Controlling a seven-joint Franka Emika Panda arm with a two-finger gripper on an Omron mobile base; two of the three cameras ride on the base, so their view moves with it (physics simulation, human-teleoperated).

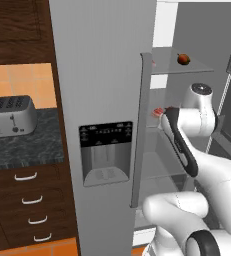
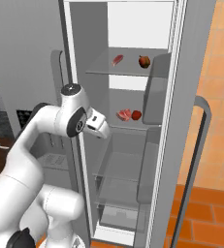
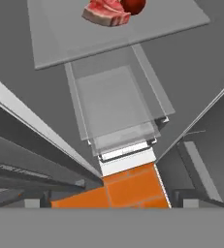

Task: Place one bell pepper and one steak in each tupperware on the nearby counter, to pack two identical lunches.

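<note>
Fridge (image 2: 191, 58) stands open, and everything here can be placed against it. Nearest, the arm (image 2: 40, 131) reaches from the base toward the opening, its hand just at the front edge of the middle shelf (image 3: 60, 43). The gripper (image 2: 100, 127) is released, jaws spread wide, holding nothing; in the hand view the two tips sit far apart at the bottom corners with orange floor tiles between them.

Just beyond the hand, on that middle shelf, lie a steak (image 2: 124, 115) and a pepper (image 2: 136, 115), touching or nearly so, the steak on the side nearer the fridge's closed door (image 1: 102, 100). Seen from the hand, the steak (image 3: 107, 12) is the closer of the pair and the pepper (image 3: 133, 6) sits behind it. Below them the clear drawers (image 3: 116, 104) look empty.

Farther up, on the top shelf (image 2: 128, 72), a second steak (image 2: 118, 60) and second pepper (image 2: 144, 61) lie apart from each other.

Outside the fridge, past the closed door, the counter (image 1: 24, 145) carries a toaster (image 1: 9, 116); no tupperware can be made out from here.

The step in hand looks like fetching food from the middle shelf. Next, the hand likely needs to move in and lower its spread jaws over the steak, taking care not to nudge the pepper beside it.
</note>
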